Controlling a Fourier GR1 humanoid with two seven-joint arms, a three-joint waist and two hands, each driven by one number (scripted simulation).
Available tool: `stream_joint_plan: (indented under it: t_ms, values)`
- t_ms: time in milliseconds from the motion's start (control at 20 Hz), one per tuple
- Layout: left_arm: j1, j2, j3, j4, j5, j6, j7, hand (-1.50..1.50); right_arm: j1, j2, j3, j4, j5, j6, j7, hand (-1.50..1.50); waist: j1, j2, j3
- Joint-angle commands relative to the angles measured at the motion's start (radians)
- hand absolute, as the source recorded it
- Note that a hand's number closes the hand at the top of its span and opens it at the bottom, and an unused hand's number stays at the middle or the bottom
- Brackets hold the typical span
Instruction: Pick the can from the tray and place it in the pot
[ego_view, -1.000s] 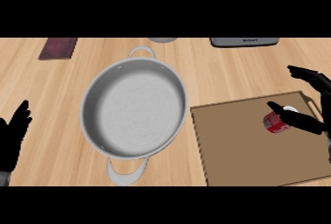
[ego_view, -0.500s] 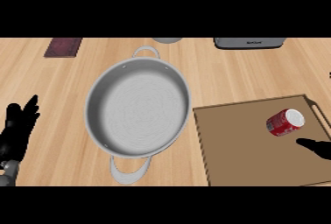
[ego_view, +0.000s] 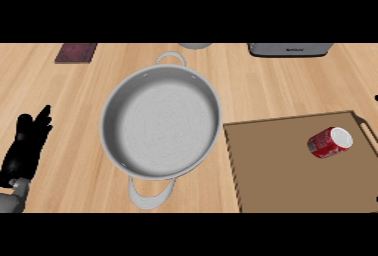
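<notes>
A red can (ego_view: 329, 142) with a white end stands upright on the brown tray (ego_view: 288, 175) at the right. Nothing touches it. The wide silver pot (ego_view: 161, 122) with two loop handles stands in the middle of the wooden counter, with nothing inside. My left hand (ego_view: 26, 147) rests open at the left edge, fingers up, well away from the pot. My right hand does not show in the head view.
A dark red flat object (ego_view: 76, 52) lies at the back left. A grey appliance (ego_view: 289, 49) stands at the back right, and a grey round thing (ego_view: 195, 45) peeks in at the back middle. Bare wood surrounds the pot.
My right hand was over the can on the tray, then drew back to the lower right and has left the view. The can now stands uncovered, slightly shifted. The left hand barely moved.
</notes>
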Motion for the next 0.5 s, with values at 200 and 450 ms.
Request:
stream_joint_plan:
  t_ms: [200, 450]
  values:
    - [-0.023, -0.055, -0.008, 0.001, -0.064, 0.002, 0.017, 0.0, -0.128, -0.025, 0.03, -0.028, -0.087, 0.233, 0.247, -1.5, 0.02, 0.003, 0.003]
    - [-0.019, -0.031, 0.051, 0.021, -0.045, -0.083, 0.01, 0.0, -0.172, 0.094, 0.093, 0.089, 0.017, 0.246, 0.256, -1.5, 0.027, 0.005, 0.003]
